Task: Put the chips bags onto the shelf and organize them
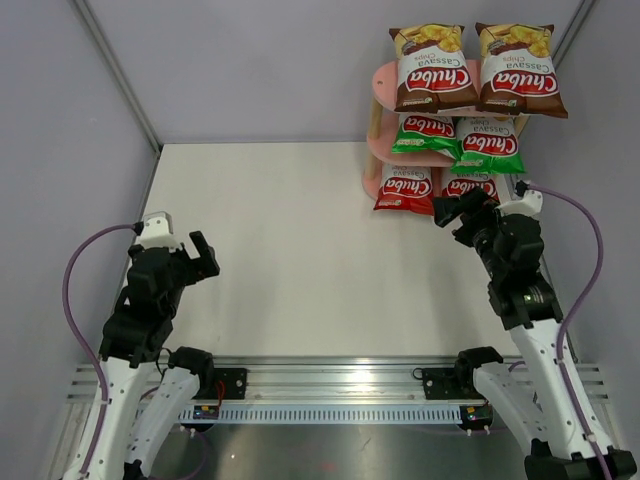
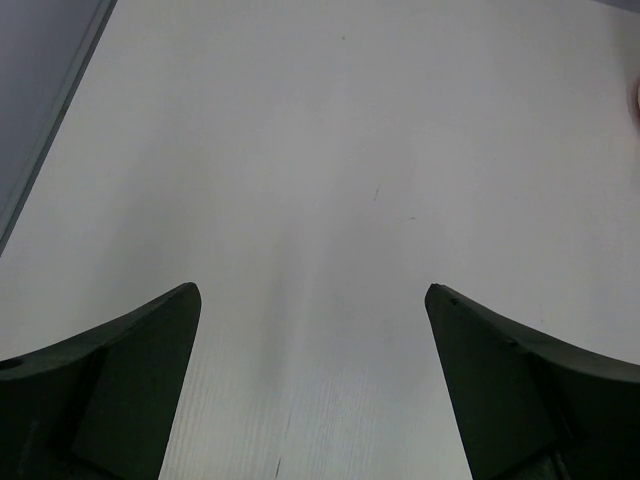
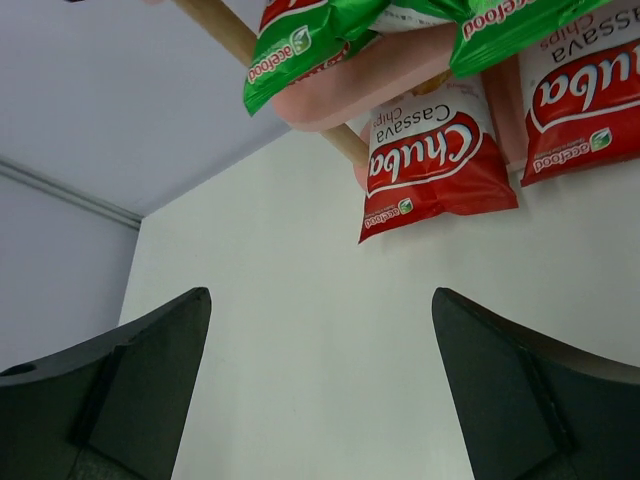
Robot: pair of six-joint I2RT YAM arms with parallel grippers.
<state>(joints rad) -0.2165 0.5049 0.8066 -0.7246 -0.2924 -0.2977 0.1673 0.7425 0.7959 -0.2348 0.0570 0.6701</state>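
The pink shelf point(image 1: 380, 148) stands at the table's far right. Two brown chips bags point(image 1: 433, 68) point(image 1: 518, 68) lean on its top board, two green bags point(image 1: 425, 135) point(image 1: 488, 146) on the middle board, and two red bags point(image 1: 405, 190) point(image 1: 468, 184) on the bottom one. My right gripper point(image 1: 458, 211) hangs open just in front of the right red bag and partly covers it. Its wrist view shows the empty right gripper point(image 3: 320, 296) facing the red bags point(image 3: 435, 160) point(image 3: 585, 100). My left gripper point(image 1: 206, 256) point(image 2: 312, 290) is open over bare table at the near left.
White tabletop point(image 1: 290, 250) spreads between the arms. Grey walls point(image 1: 70, 120) close the left, back and right sides. A metal rail point(image 1: 340, 385) carrying the arm bases runs along the near edge. A wooden post point(image 3: 225, 25) and a pink board point(image 3: 370, 85) show above the right fingers.
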